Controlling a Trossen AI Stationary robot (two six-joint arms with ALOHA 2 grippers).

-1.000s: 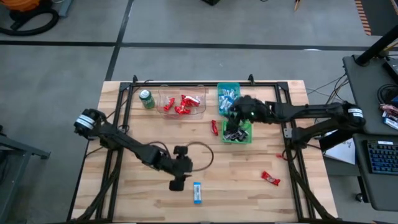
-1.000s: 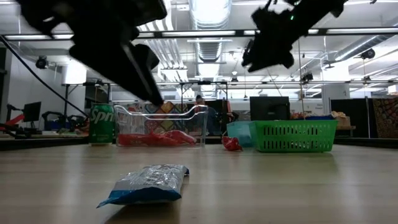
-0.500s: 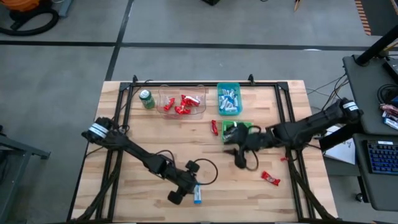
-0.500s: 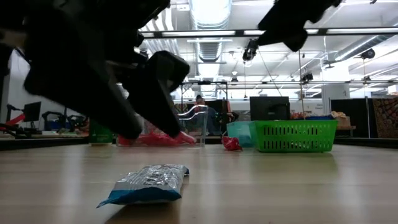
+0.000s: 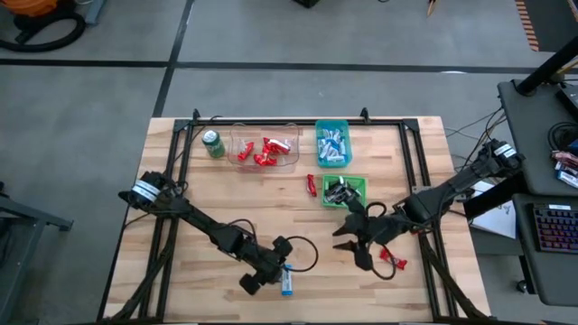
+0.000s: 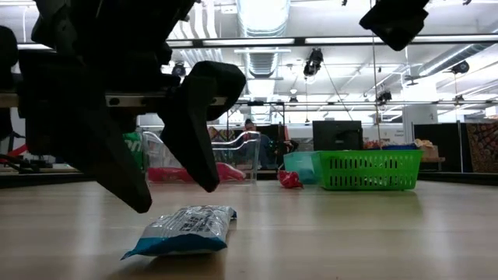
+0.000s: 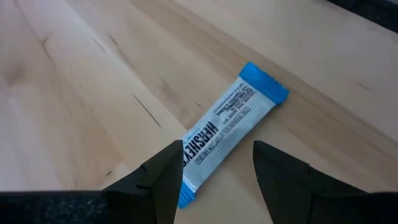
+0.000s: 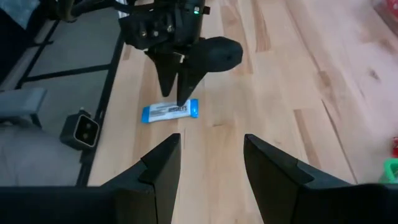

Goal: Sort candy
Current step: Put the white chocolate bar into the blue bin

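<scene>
A light blue-and-white candy bar (image 7: 227, 127) lies flat on the wooden table near its front edge (image 5: 287, 280). My left gripper (image 7: 217, 168) is low over the bar's far end, open, one finger on either side of it (image 6: 175, 194), touching nothing. My right gripper (image 8: 211, 162) hangs open and empty above the table's near right (image 5: 354, 242), beside a loose red candy (image 5: 391, 259). Another red candy (image 5: 312, 185) lies by the green basket (image 5: 344, 191), which holds dark candies.
At the far side stand a clear bin of red candies (image 5: 265, 149), a blue bin of light blue candies (image 5: 331, 144) and a green drink can (image 5: 213, 143). Black frame rails run along the table's left and right sides. Bare wood lies in the middle.
My left gripper has sunk toward the blue-and-white bar and rolled, so its fingers now straddle the bar. My right gripper has swung away from the green basket toward the table's near edge, ending beside the loose red candy. The candies have stayed where they were.
</scene>
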